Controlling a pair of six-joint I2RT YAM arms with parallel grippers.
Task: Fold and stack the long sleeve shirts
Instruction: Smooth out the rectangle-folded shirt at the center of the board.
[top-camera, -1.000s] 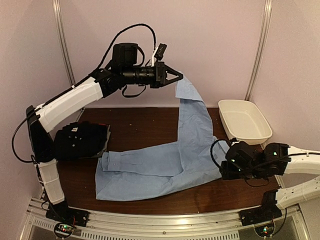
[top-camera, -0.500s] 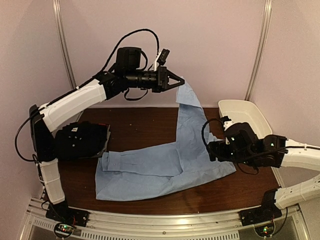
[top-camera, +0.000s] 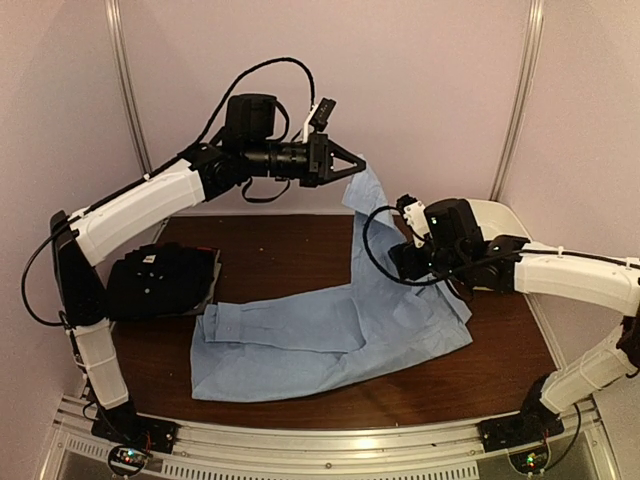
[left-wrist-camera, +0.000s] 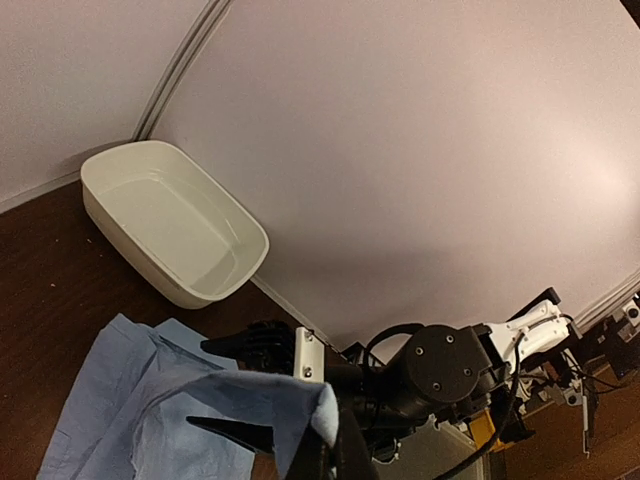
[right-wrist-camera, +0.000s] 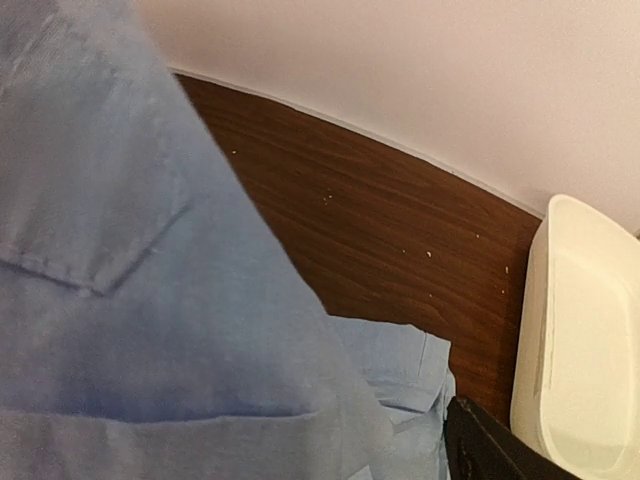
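The light blue shirt (top-camera: 330, 325) lies spread on the dark wooden table (top-camera: 270, 255), with one part lifted up at the back. My left gripper (top-camera: 357, 166) is shut on that raised part, and in the left wrist view the blue cloth (left-wrist-camera: 250, 400) drapes over its closed tips (left-wrist-camera: 325, 445). My right gripper (top-camera: 393, 262) stands open against the hanging strip of cloth; its two dark fingers (left-wrist-camera: 235, 345) are spread apart. In the right wrist view the shirt (right-wrist-camera: 130, 300) fills the left side and only one finger (right-wrist-camera: 490, 445) shows. The black shirt (top-camera: 160, 282) sits folded at the left.
A white oval tub (top-camera: 497, 213) stands at the back right, partly behind my right arm; it also shows in the wrist views (left-wrist-camera: 170, 220) (right-wrist-camera: 590, 340). Pale walls with metal posts (top-camera: 125, 80) close in the back and sides.
My right arm has swung up from the front right to the hanging cloth at mid-table. The left gripper has stayed high, still holding the raised part of the blue shirt.
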